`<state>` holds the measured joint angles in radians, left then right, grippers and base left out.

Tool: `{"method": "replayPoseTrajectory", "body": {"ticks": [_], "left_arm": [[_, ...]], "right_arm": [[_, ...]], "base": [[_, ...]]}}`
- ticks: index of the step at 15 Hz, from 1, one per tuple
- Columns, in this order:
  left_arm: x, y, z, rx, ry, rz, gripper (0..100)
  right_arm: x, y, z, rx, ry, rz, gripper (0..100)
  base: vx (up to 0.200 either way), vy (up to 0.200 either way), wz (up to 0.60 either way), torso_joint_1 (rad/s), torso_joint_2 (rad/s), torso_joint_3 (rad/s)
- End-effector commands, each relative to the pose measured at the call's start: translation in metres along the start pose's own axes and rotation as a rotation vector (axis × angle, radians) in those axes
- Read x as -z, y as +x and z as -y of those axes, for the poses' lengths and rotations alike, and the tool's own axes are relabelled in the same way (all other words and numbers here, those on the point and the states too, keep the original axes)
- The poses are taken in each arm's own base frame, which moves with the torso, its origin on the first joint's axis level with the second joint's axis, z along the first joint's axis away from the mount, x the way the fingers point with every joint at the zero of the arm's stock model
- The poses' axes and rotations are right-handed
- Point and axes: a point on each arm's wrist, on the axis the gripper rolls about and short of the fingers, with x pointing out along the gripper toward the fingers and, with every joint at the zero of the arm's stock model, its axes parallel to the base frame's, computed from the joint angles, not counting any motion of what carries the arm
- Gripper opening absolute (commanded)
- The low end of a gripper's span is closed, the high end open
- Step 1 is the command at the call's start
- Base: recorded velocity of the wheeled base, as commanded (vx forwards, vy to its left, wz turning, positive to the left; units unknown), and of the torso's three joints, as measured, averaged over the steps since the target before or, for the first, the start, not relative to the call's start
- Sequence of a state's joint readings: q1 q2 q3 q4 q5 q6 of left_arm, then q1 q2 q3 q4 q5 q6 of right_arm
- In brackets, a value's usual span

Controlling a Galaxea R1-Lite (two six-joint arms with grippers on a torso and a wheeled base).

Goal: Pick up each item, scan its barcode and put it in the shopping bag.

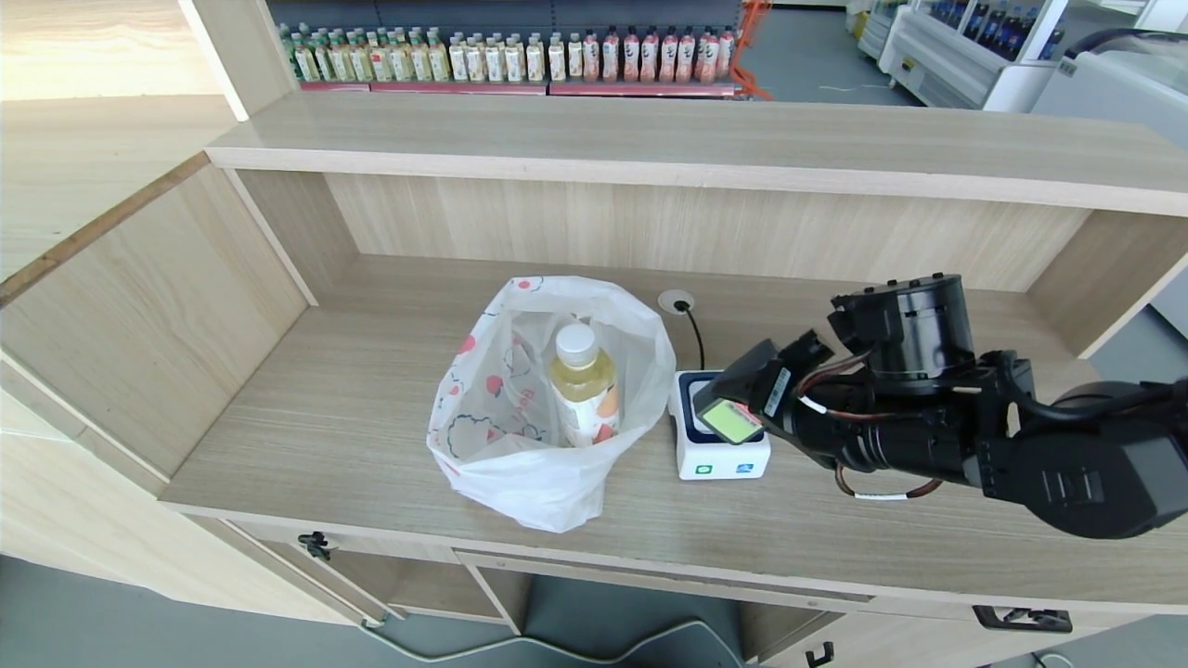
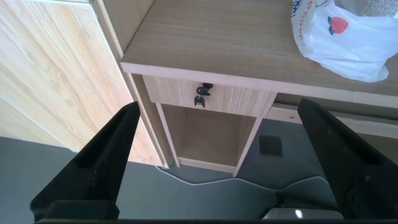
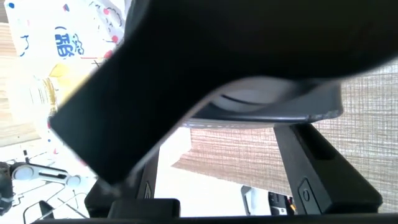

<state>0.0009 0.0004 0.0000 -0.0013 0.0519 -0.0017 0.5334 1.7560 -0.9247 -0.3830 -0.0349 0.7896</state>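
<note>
A white shopping bag (image 1: 520,445) with red prints stands open on the counter, and a yellow drink bottle (image 1: 583,380) with a white cap stands upright inside it. Right of the bag sits a small white scanner box (image 1: 719,459). My right gripper (image 1: 735,401) is shut on an item with a green and pink end, holding it tilted just above the scanner's top face. In the right wrist view the bag (image 3: 56,37) shows past a dark shape close to the lens. My left gripper (image 2: 224,162) hangs open and empty below the counter's front edge, left of the bag (image 2: 339,37).
The wooden counter (image 1: 371,399) has raised side walls and a high back ledge. A black cable runs from the scanner to a round port (image 1: 676,301). Under the front edge is a drawer with a key (image 2: 202,94) and an open cubby.
</note>
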Motion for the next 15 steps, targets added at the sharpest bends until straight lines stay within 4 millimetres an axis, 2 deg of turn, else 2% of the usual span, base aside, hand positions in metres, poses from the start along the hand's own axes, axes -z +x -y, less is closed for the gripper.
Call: {"method": "replayPoseTrajectory", "body": {"ticks": [1,2,6,8,11,13,15], "left_arm": [[0.000,0.000,0.000,-0.001,0.000,0.001,100],[0.000,0.000,0.000,-0.001,0.000,0.001,100],[0.000,0.000,0.000,-0.001,0.000,0.001,100],[0.000,0.000,0.000,-0.001,0.002,0.001,100],[0.000,0.000,0.000,-0.001,0.002,0.001,100],[0.000,0.000,0.000,-0.001,0.002,0.001,100],[0.000,0.000,0.000,-0.001,0.002,0.001,100]], "right_arm": [[0.000,-0.003,0.000,-0.001,-0.012,0.004,0],[0.000,-0.007,0.001,0.005,-0.053,0.014,0],[-0.001,-0.046,0.003,-0.097,-0.551,0.213,0],[-0.003,-0.065,0.002,-0.118,-0.741,0.300,0],[0.012,-0.091,0.003,-0.227,-0.868,0.322,0],[0.018,-0.094,0.009,-0.249,-0.939,0.331,0],[0.017,-0.095,0.007,-0.256,-0.952,0.352,0]], "base": [[0.000,0.000,0.00,0.000,0.00,0.000],[0.000,0.000,0.00,0.000,0.00,0.000],[0.000,0.000,0.00,0.000,0.00,0.000],[0.000,0.000,0.00,0.000,0.00,0.000],[0.000,0.000,0.00,0.000,0.00,0.000],[0.000,0.000,0.00,0.000,0.00,0.000],[0.000,0.200,0.00,0.000,0.00,0.002]]}}
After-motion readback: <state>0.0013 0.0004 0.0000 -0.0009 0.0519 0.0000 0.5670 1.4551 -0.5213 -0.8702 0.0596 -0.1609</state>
